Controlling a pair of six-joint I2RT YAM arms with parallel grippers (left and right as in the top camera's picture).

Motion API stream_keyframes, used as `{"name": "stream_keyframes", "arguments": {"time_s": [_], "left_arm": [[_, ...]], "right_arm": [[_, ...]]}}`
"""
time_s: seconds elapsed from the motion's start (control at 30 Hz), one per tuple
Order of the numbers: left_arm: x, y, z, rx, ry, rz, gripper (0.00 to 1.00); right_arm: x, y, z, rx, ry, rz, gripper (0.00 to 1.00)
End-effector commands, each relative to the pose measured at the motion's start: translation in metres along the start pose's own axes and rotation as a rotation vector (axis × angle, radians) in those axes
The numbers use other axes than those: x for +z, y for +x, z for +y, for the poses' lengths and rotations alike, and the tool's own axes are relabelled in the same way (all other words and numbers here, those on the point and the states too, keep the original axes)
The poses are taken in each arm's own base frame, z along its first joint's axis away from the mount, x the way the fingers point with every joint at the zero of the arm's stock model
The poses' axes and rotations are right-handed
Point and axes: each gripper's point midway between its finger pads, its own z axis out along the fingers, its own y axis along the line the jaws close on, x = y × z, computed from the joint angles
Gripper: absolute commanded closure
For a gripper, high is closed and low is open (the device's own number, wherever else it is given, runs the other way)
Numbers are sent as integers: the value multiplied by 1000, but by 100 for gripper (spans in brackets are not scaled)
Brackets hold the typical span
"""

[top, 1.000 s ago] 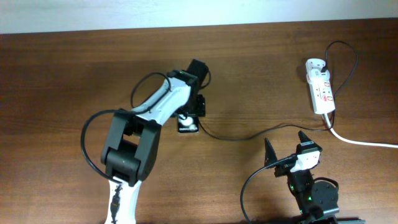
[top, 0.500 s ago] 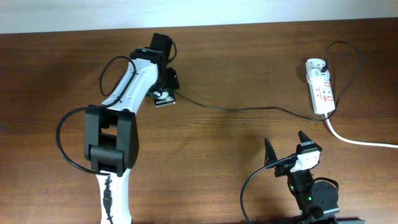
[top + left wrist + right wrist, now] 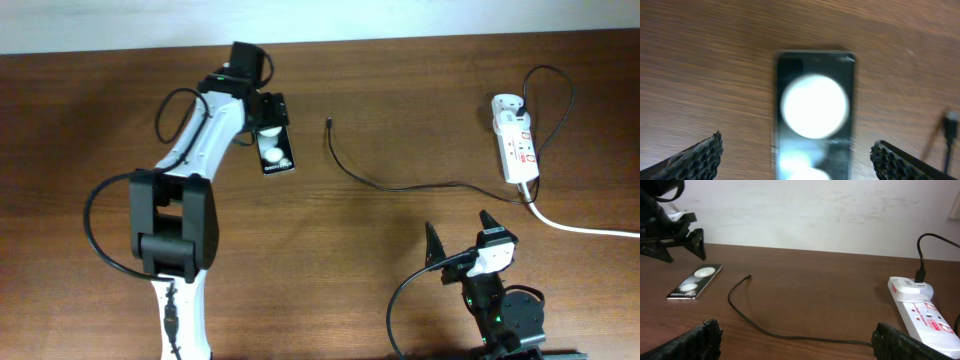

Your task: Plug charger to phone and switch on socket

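The phone [image 3: 277,150] lies flat on the table, white patches up; it also shows in the left wrist view [image 3: 812,115] and the right wrist view [image 3: 695,282]. My left gripper [image 3: 266,110] [image 3: 797,150] is open, its fingers apart above the phone's far end, not touching it. The charger cable [image 3: 400,187] [image 3: 765,330] lies loose. Its plug tip [image 3: 329,123] [image 3: 749,277] [image 3: 950,120] rests on the wood, to the right of the phone and apart from it. The socket [image 3: 515,150] [image 3: 920,305] is at the far right. My right gripper [image 3: 460,238] [image 3: 797,340] is open and empty at the front.
The socket's thick white cord [image 3: 590,228] runs off the right edge. The charger's far end loops round [image 3: 572,100] and plugs into the white block at the socket's back end. A pale wall [image 3: 815,210] stands behind the table.
My left arm swung back and left, taking the phone along. The cable, which ran to the phone before, now lies free with its tip apart. The right arm has not moved.
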Motion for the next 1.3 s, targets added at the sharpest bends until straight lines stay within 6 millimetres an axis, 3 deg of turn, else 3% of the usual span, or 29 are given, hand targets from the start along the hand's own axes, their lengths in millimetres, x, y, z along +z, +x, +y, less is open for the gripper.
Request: {"name": "stream_keyframes", "arguments": {"time_s": [0.0, 0.3, 0.4, 0.6, 0.8, 0.93, 1.1, 1.27], "left_arm": [[2, 10, -30, 63, 28, 8, 0], [35, 34, -25, 71, -51, 69, 1], [35, 30, -17, 44, -95, 47, 1], [45, 44, -10, -17, -126, 96, 1], [70, 68, -6, -60, -111, 194, 0], [71, 64, 7, -85, -106, 206, 8], [72, 65, 5, -48, -102, 207, 11], [90, 87, 8, -48, -108, 280, 23]], "right_arm": [[0, 2, 0, -6, -3, 2, 1], [0, 2, 0, -6, -3, 2, 1], [0, 2, 0, -6, -3, 2, 1], [0, 2, 0, -6, -3, 2, 1], [0, 2, 0, -6, -3, 2, 1], [0, 2, 0, -6, -3, 2, 2], [0, 2, 0, -6, -3, 2, 1], [0, 2, 0, -6, -3, 2, 1]]}}
